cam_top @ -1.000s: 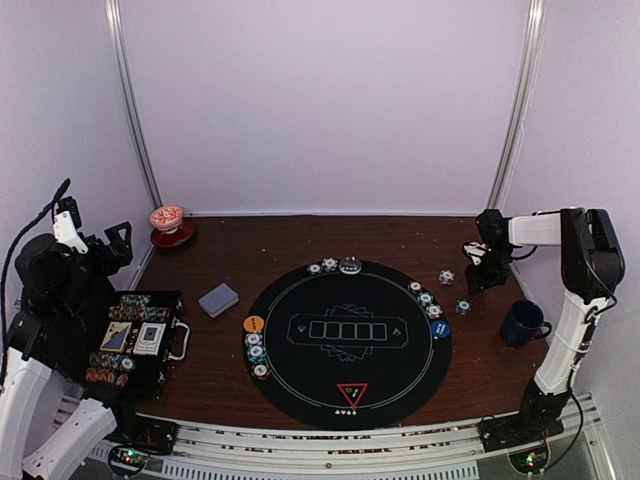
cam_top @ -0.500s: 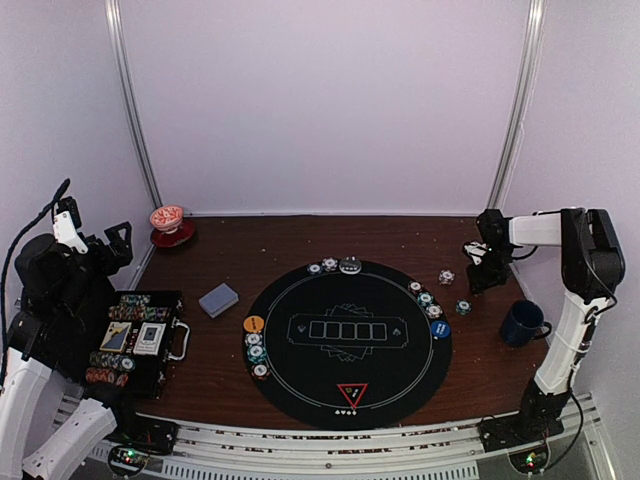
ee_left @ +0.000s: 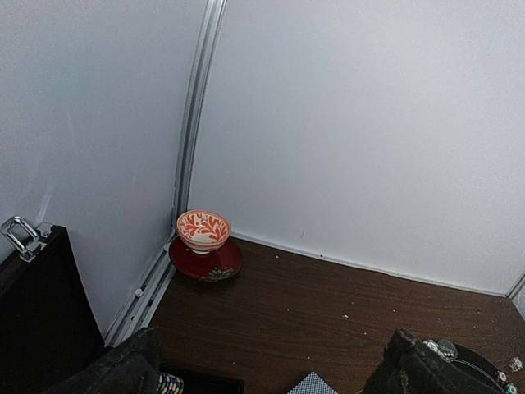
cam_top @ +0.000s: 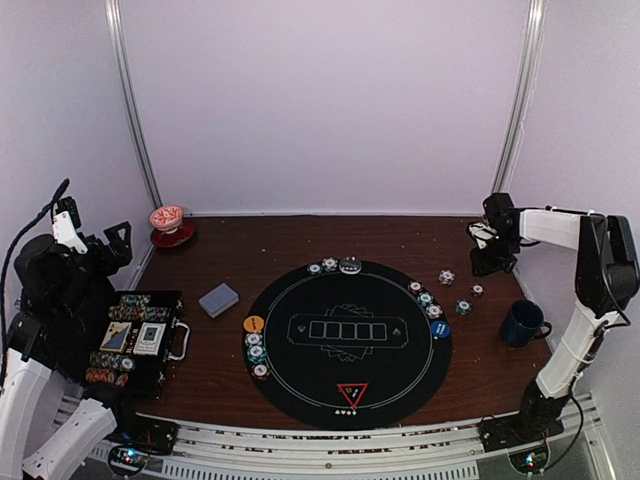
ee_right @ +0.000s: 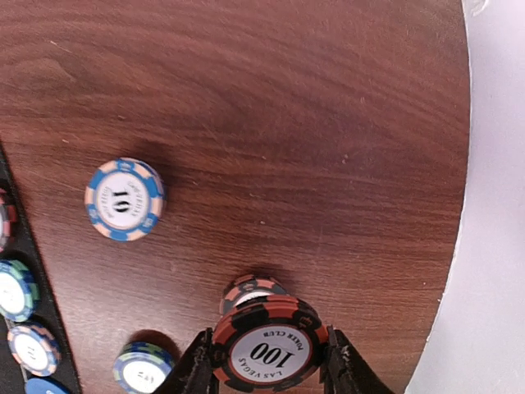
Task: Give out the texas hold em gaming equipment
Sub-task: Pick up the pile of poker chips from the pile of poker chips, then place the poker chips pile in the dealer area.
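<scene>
My right gripper point(cam_top: 492, 256) point(ee_right: 267, 369) hangs above the table's right side, shut on a red-and-black "100" poker chip point(ee_right: 267, 351). Directly below it a second red-and-black chip point(ee_right: 250, 291) point(cam_top: 477, 291) lies on the wood. Loose chips point(cam_top: 446, 277) point(cam_top: 463, 307) lie nearby; one is the blue "10" chip point(ee_right: 125, 199). More chips point(cam_top: 425, 298) and a blue button point(cam_top: 440, 328) line the round black mat point(cam_top: 300, 390). An orange button point(cam_top: 253, 324), a red triangle point(cam_top: 352, 393) and a grey-blue card deck point(cam_top: 218, 299) are also in view. My left gripper point(cam_top: 95, 236) point(ee_left: 271, 379) stands open over the chip case point(cam_top: 165, 300).
A dark blue mug point(cam_top: 522, 323) stands at the right edge, close to my right arm. A red-and-white cup on its saucer point(cam_top: 167, 222) point(ee_left: 203, 231) sits in the back left corner. White walls close in the table at the back and sides.
My right gripper has closed on the red-and-black chip and risen back and to the right with it, uncovering another chip on the wood. The left arm has not moved.
</scene>
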Action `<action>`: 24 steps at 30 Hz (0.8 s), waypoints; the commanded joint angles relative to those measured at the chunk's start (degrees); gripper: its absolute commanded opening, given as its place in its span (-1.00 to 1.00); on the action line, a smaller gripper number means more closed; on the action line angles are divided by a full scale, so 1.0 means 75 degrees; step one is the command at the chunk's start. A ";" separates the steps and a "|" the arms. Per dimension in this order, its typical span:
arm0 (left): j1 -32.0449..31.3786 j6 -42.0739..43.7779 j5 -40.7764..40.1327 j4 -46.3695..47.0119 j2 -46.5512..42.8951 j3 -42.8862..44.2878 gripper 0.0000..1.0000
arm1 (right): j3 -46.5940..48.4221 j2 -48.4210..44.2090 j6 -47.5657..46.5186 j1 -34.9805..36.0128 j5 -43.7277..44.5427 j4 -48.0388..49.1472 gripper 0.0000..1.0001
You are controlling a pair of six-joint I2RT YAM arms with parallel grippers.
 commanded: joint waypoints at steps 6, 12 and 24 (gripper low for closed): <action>0.0051 -0.0019 -0.0032 0.0441 0.0019 -0.0079 0.96 | 0.0892 -0.0601 0.0084 0.2258 -0.0145 0.0105 -0.43; 0.0061 -0.0004 -0.0056 0.0453 0.0075 -0.0089 0.96 | 0.2863 0.0569 -0.0012 0.3941 -0.0178 -0.0321 -0.42; 0.0121 0.0019 -0.0031 0.0477 0.0108 -0.0102 0.96 | 0.7490 0.4281 -0.0618 0.5980 0.0408 -0.1130 -0.42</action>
